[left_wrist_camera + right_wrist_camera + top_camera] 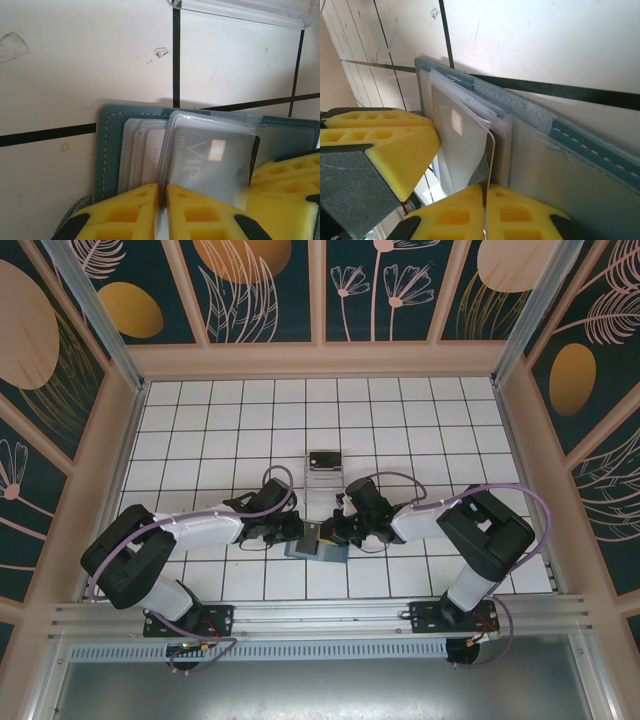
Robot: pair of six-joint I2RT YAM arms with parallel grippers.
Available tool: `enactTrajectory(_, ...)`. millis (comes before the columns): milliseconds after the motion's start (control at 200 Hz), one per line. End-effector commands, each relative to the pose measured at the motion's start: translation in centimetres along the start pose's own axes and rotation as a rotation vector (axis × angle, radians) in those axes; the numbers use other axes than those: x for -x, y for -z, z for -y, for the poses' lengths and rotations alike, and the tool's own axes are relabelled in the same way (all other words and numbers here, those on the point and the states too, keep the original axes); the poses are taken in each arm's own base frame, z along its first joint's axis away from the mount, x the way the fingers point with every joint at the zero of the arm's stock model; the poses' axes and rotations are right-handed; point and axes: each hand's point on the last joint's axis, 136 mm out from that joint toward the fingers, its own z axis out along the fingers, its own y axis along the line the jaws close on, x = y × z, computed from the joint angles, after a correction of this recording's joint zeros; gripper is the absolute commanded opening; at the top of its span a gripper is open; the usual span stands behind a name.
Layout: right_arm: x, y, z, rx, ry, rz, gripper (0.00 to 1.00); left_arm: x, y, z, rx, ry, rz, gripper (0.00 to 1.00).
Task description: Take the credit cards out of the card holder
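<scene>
No card lay loose on the white tiled surface point(400, 420). Farther out stood a small clear plastic box point(323, 462) with something dark in it, too small to identify. The teal-blue, soft, stitched bifold card holder point(107, 150) lay open and flat on the surface, between the two wrists. A glossy dark grey card point(210, 160) printed "VIP" sat inside a clear, slightly cloudy plastic sleeve point(215, 122) with rounded corners. Paler cards point(150, 165) sat in the slots beside it, partly covered.

The left fingers point(120, 215), blocky yellow moulded pads, were pressed almost together on the card holder at its sleeve edge, apparently pinning it. The right fingers point(520, 215), the same yellow, were closed tight on a thin, pale-edged sheet with a rounded corner. This was most likely the dark grey card, though card and sleeve were hard to tell apart there.

By that reading, one card was gripped but not drawn out, and the cards in view all had to come out. The sleeve looked slick and floppy, and the cover was grainy, like faux leather.
</scene>
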Motion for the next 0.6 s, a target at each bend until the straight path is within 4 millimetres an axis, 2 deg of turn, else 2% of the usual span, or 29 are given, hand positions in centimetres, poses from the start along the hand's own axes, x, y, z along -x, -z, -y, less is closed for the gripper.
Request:
enactTrajectory(0,-0.1,0.5,-1.8,0.056,0.054,0.014,0.06,-3.5,-1.0,-5.0,0.177,0.025,-0.118,0.14)
enactTrajectory(310,-0.6,1.6,0.5,-0.054,0.055,0.01,0.05,-3.5,-1.0,-5.4,0.2,0.019,-0.117,0.14)
enactTrajectory(595,-0.4,2.5,0.8,-0.094,0.073,0.02,0.05,-3.4,-0.8,-5.5,0.206,0.017,-0.114,0.13)
